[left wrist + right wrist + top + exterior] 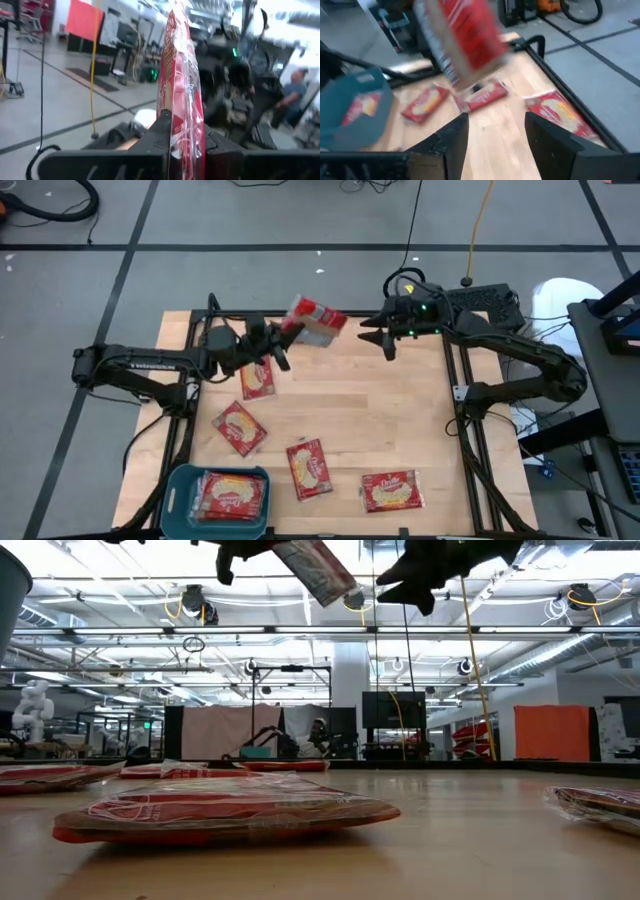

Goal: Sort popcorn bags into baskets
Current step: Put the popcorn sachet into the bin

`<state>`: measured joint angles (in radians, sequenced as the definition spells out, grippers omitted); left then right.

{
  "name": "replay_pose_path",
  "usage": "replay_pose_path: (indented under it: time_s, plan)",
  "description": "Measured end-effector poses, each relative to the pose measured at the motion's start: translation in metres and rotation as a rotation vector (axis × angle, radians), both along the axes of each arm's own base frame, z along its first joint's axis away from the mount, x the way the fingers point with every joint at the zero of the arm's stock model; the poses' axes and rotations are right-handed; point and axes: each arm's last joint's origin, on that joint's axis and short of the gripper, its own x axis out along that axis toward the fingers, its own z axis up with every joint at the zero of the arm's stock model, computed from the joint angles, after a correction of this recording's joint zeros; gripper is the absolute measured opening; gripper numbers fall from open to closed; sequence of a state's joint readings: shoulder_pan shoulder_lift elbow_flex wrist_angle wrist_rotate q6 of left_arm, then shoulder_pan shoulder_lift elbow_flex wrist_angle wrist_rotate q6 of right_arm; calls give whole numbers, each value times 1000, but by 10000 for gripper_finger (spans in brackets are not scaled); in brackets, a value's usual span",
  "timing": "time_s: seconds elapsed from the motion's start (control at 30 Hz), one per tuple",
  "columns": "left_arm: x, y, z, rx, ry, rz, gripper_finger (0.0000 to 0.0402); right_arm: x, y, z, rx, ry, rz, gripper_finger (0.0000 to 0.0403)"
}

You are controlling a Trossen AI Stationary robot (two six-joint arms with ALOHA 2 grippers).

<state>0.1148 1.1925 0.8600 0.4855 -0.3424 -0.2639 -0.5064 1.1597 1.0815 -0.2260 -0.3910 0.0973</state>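
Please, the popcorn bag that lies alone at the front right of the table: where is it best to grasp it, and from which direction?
That popcorn bag lies flat and apart from the others, long side across the table. Probably best to come straight down from above and pinch across its short width near one end, where the edge may lift. The right gripper, open, is on that side.

Overhead light: you get even, bright light on the pale wooden worktop [350, 410], with only soft shadows under the arms.
Low view glare: ceiling strip lamps [300, 632] blow out to white above you, so the arms read as silhouettes.
Low view focus: your nearest flat red plastic popcorn packet [225, 808] looks soft.
Left wrist blur: the room behind smears for you.
Right wrist blur: the raised red packet [462, 35] streaks, and the teal plastic basket [357, 107] is fuzzy.
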Motion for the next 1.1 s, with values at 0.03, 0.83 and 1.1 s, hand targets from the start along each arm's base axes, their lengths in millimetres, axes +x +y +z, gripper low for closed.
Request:
replay_pose_path:
  time_s: [0.03, 0.83, 1.1]
  plan:
    - [0, 2, 1, 2, -16, 9, 26, -1, 0, -4, 31, -28, -9, 191]
    - [0, 6, 26, 126, -394, -108, 21, 67, 26, 2, 378, -699, 149, 184]
    - [2, -8, 27, 143, -401, -166, 30, 75, 41, 22, 342, -762, 137, 81]
